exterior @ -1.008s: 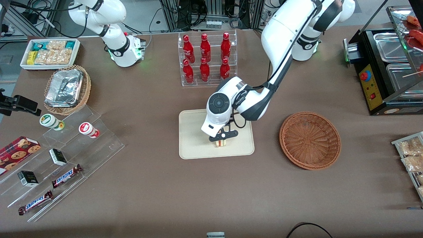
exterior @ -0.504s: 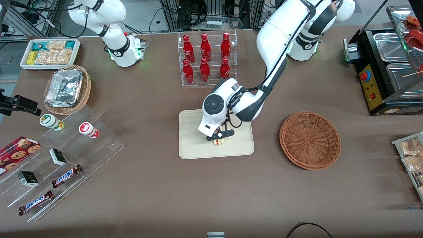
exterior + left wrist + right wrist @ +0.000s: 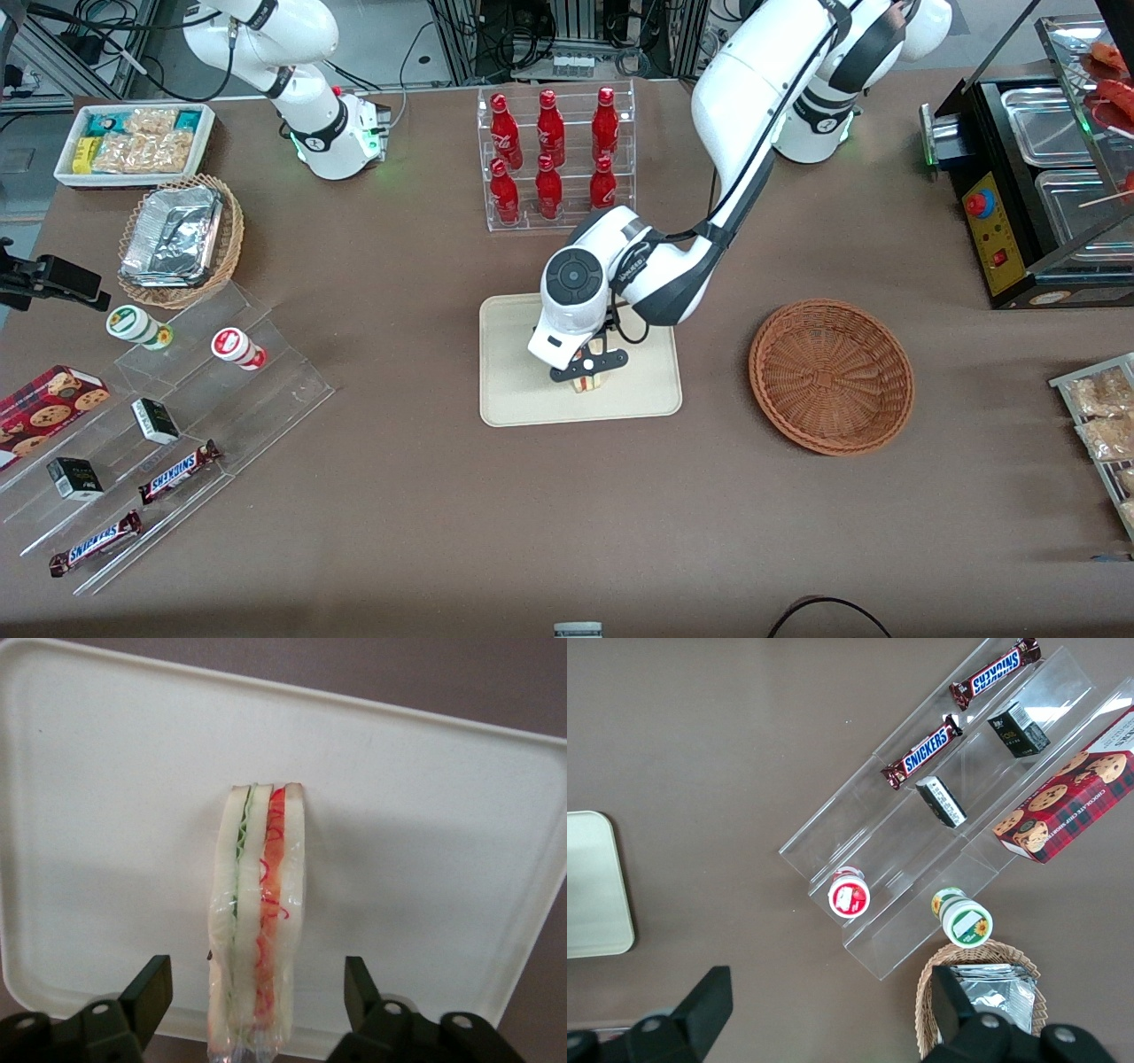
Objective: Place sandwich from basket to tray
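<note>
Left wrist view: the gripper (image 3: 257,1010) has its jaws spread wide, one finger (image 3: 149,992) on each flank of the sandwich (image 3: 257,921), with a clear gap on both sides and no contact. The sandwich stands on edge between the jaws, cut face up, green filling in one layer and red in the other, wrapped in clear film. It rests on the tray (image 3: 425,815), whose cream surface extends outward from both jaws and ahead of them.

Front view: the gripper (image 3: 588,365) hangs directly over the sandwich (image 3: 589,383), which sits near the middle of the tray (image 3: 518,390). The basket (image 3: 831,377) lies well apart from the jaws, toward the working arm's end of the table, holding nothing.
</note>
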Controlling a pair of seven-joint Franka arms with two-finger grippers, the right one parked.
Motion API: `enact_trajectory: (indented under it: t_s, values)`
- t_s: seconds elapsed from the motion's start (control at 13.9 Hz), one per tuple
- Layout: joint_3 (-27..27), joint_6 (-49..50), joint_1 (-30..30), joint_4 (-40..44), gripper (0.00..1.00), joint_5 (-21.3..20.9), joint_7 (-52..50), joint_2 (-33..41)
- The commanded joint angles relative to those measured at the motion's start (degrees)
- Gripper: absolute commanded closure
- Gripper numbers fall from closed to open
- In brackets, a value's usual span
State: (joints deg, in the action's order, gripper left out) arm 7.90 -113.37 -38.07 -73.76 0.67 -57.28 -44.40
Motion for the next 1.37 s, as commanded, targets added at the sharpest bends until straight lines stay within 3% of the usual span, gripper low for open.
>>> enact_trajectory:
  t_s: [0.0,0.22,0.43,0.5,0.72,1.01,1.3]
  values:
    - [-0.95,7.09,-0.16,5.18,0.00,0.74,-0.02,2.12]
    - [-2.00,10.44,0.01,7.66,0.00,0.65,0.85,3.69]
    - [-4.99,14.21,0.10,7.58,0.00,0.74,10.32,6.42]
    - [-7.87,15.10,0.01,7.23,0.00,1.35,13.57,7.56]
    - [-18.76,18.79,-0.07,2.68,0.00,8.89,27.87,11.78]
    - [-29.93,19.41,-0.16,-5.77,0.00,9.61,46.08,18.20]
    - [-30.66,20.03,-0.16,-6.13,0.00,9.27,48.32,19.52]
